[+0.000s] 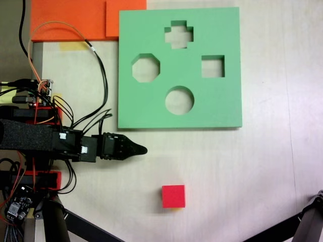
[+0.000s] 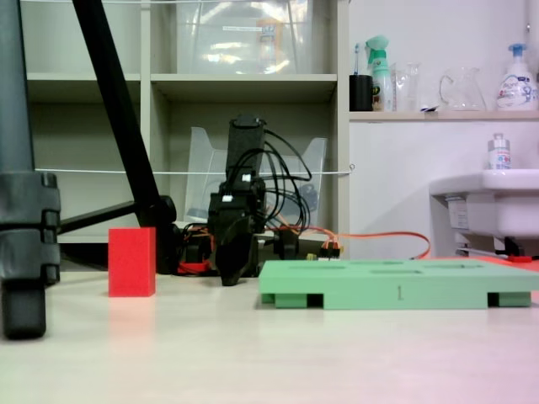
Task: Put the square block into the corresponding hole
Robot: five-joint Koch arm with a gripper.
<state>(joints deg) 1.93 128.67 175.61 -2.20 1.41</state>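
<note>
Red foam cube [image 1: 173,196], plain-faced, sharp-edged, resting alone on pale wood-grain worktop [image 1: 262,166], well apart from the square cutout [image 1: 212,66] in the matte green foam board [image 1: 222,108]. Beside it, cross [image 1: 179,34], octagon [image 1: 146,68] and round [image 1: 179,100] cutouts. Black fingers [image 1: 135,149] tapering to one point, probably pressed together, holding nothing. Orange foam slabs [image 1: 70,17] behind the board; shelving [image 2: 168,84] and sink [image 2: 488,202] in the background.

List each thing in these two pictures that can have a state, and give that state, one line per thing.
square block: on the table, upright, not gripped.
square hole: empty.
gripper: low near the board, holding nothing; open or shut unclear.
green board: flat on the table, all cutouts empty.
</note>
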